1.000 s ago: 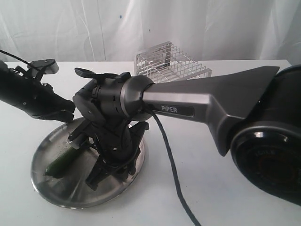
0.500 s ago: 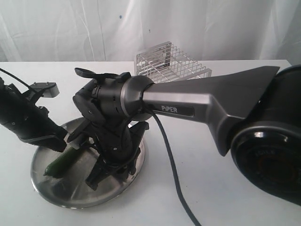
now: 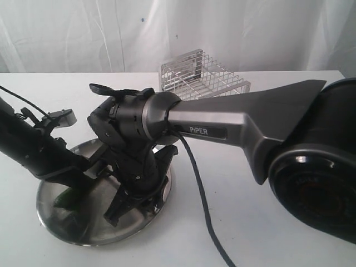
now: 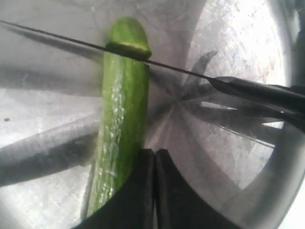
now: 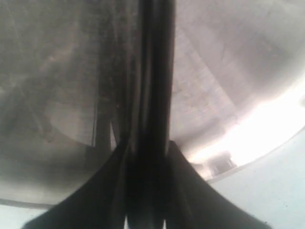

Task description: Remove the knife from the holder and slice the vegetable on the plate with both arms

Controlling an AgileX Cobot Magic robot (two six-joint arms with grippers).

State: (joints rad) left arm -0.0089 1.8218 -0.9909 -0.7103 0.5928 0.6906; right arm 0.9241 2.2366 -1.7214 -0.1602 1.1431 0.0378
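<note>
Knife (image 4: 224, 85) out of holder (image 3: 203, 75), clamped in right pincer (image 5: 147, 143), blade biting into vegetable (image 4: 121, 119) tip on plate (image 4: 238, 38). Left pincer (image 4: 155, 157), tips together, steadies it; slicing looks barely begun.

The cucumber (image 4: 121, 119) is glossy green with pale streaks. The knife (image 4: 248, 89) is black and its blade is dark. The plate (image 4: 238, 43) is scuffed silver. The holder (image 3: 203, 75) is a shiny wire grid. The table (image 3: 67, 89) is white, and the right arm (image 3: 250, 119) is grey and black.
</note>
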